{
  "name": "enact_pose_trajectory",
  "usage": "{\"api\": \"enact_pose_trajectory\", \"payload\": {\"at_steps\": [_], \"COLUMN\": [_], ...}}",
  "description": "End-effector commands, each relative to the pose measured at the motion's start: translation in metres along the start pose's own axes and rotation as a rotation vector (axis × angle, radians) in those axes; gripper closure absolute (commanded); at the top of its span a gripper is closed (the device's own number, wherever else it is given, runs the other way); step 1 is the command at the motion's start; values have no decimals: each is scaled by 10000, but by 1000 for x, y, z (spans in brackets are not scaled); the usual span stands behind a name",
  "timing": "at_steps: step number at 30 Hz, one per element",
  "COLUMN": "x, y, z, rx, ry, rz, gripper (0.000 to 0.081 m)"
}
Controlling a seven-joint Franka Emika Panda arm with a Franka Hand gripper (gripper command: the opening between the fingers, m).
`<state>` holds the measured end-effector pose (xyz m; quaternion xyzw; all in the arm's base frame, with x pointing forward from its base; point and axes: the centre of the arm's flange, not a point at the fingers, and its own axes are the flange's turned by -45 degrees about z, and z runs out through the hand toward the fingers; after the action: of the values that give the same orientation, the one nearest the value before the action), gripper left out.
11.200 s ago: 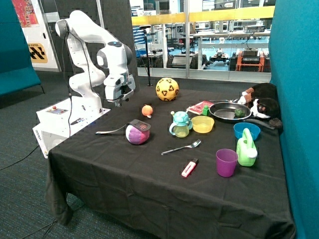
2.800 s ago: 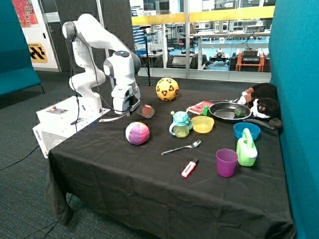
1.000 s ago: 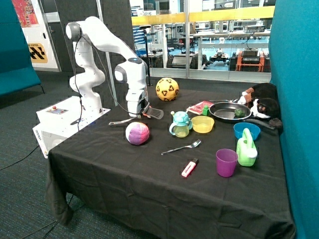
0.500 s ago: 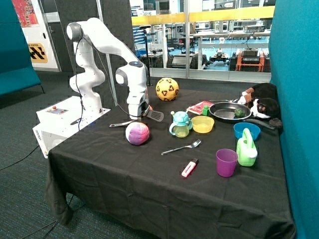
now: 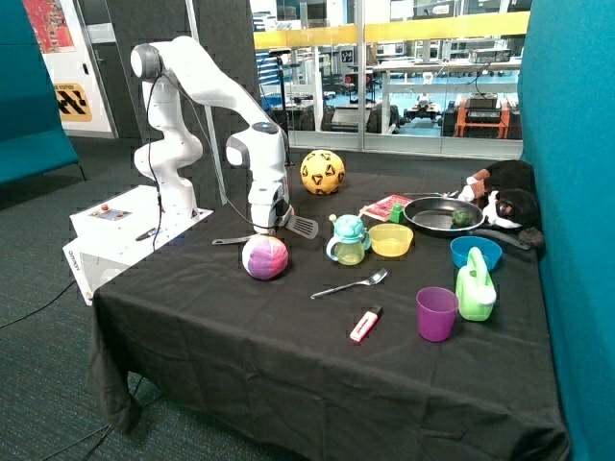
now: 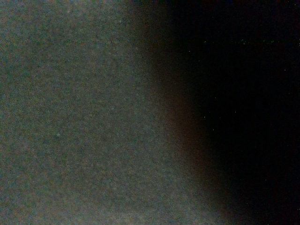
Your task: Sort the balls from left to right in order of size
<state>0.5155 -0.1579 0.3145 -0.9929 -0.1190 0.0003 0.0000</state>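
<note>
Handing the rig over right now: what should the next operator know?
Gripper: low at the spatula, just behind the pink-and-white ball; grip unclear, wrist view dark.
Yellow ball sits further back on the table. A third, orange ball is mostly hidden behind the gripper.
Done: no sorting visible; the balls are not in a row.
Left: deal with the spatula, then line the balls up by size.
</note>
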Motion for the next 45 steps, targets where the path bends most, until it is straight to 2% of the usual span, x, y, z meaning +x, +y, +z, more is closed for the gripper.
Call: {"api": "enact_pose_trajectory", "payload": {"at_steps": [1,4,6,9,12,13,16,19,26,45], "x": [2,2,1,1,1,2,2,2,-1,-2], "y": [-4,-4,-4,-3,-2,-1,0,1,1,-1], "z": [6,6,6,5,4,4,4,5,6,5], "rx": [-1,-1,-2,-2,-2,-1,-1,-1,-1,-2], "ry": [7,7,7,7,7,7,7,7,7,7], "rz": [26,11,-6,-9,1,12,25,32,21,-43], "gripper": [808,808,776,610,476,395,235,157,96,7]}}
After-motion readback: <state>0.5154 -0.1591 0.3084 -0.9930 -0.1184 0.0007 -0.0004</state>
